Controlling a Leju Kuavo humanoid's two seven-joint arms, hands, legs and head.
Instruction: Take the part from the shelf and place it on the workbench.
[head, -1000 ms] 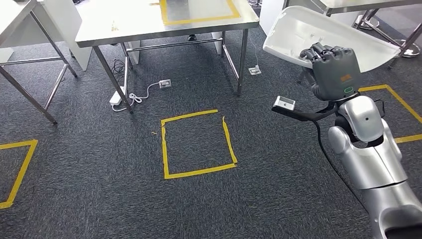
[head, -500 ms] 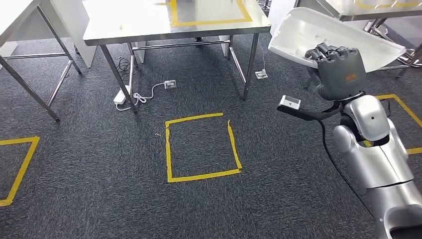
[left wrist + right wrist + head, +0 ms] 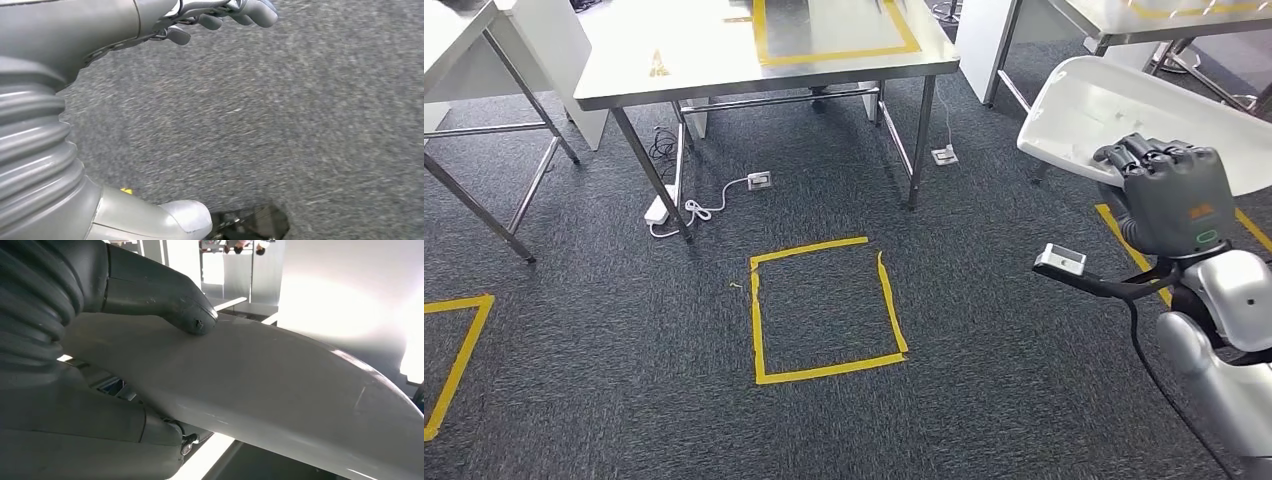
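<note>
At the far left of the head view a strip of yellow tape (image 3: 454, 350) marks a partial outline on the dark grey carpet (image 3: 604, 380), and the angled legs of a steel table (image 3: 479, 200) cross above it. Further along stands a steel counter (image 3: 694, 60) with a yellow taped rectangle (image 3: 834, 45) on its top; beneath it a white power strip (image 3: 657, 208) and its cable (image 3: 714, 200) lie on the carpet, next to a small floor socket (image 3: 759, 180). In the middle of the floor a yellow taped square (image 3: 824, 310) sits on the carpet in front of the counter. The left hand (image 3: 220, 15) hangs over bare carpet in its wrist view, its fingers loosely curled and apart with nothing between them. On the right, the right hand (image 3: 1169, 195) grips the white part (image 3: 1124, 115), a broad curved shell held up in the air, well apart from the counter and above the carpet beside another line of yellow tape (image 3: 1124, 240). The right wrist view shows the thumb (image 3: 185, 310) pressed onto the smooth outer face of the part (image 3: 280, 390), the rest of the hand under its edge. A small grey camera block (image 3: 1061, 261) juts from the right wrist on a black bracket.
</note>
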